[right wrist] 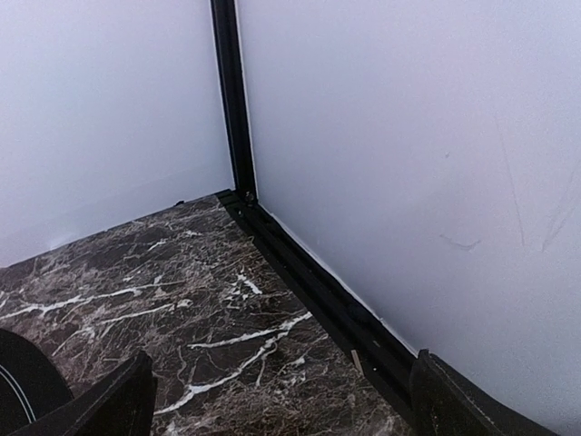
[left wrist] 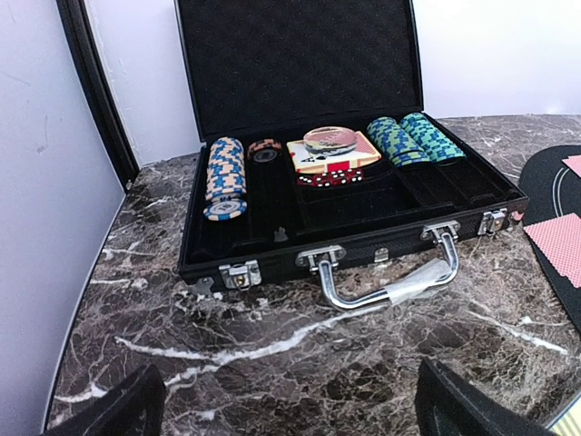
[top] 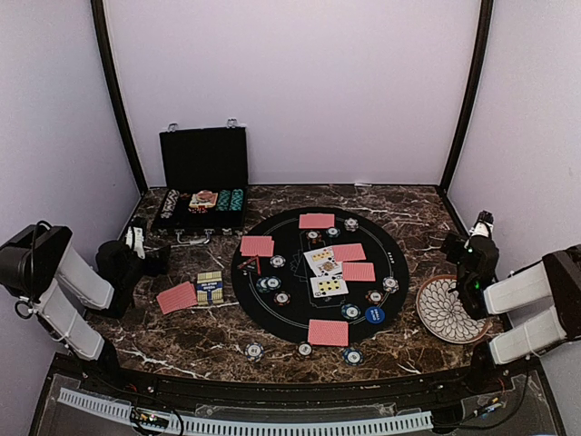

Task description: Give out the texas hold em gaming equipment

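Note:
Red-backed playing cards (top: 328, 332) lie around the round black mat (top: 272, 227), one more card (top: 176, 297) lies left of it, and face-up cards (top: 329, 286) sit mid-mat. Stripe-edged poker chips (top: 350, 311) are spread over the mat and along the near table (top: 254, 350). A blue marker disc (top: 374, 315) and a red triangle token (top: 247, 266) rest on the mat. My left gripper (top: 145, 247) (left wrist: 290, 409) hangs open over bare marble, facing the open chip case (left wrist: 363, 250). My right gripper (top: 467, 232) (right wrist: 281, 404) is open, empty, facing the back right corner.
The black case (top: 203, 177) stands at the back left, holding chip stacks (left wrist: 225, 177), green chip stacks (left wrist: 413, 138), cards (left wrist: 331, 153) and red dice (left wrist: 329, 179). A card box (top: 210, 287) lies left of the mat. A white patterned plate (top: 427, 304) sits right of it. Walls close in on three sides.

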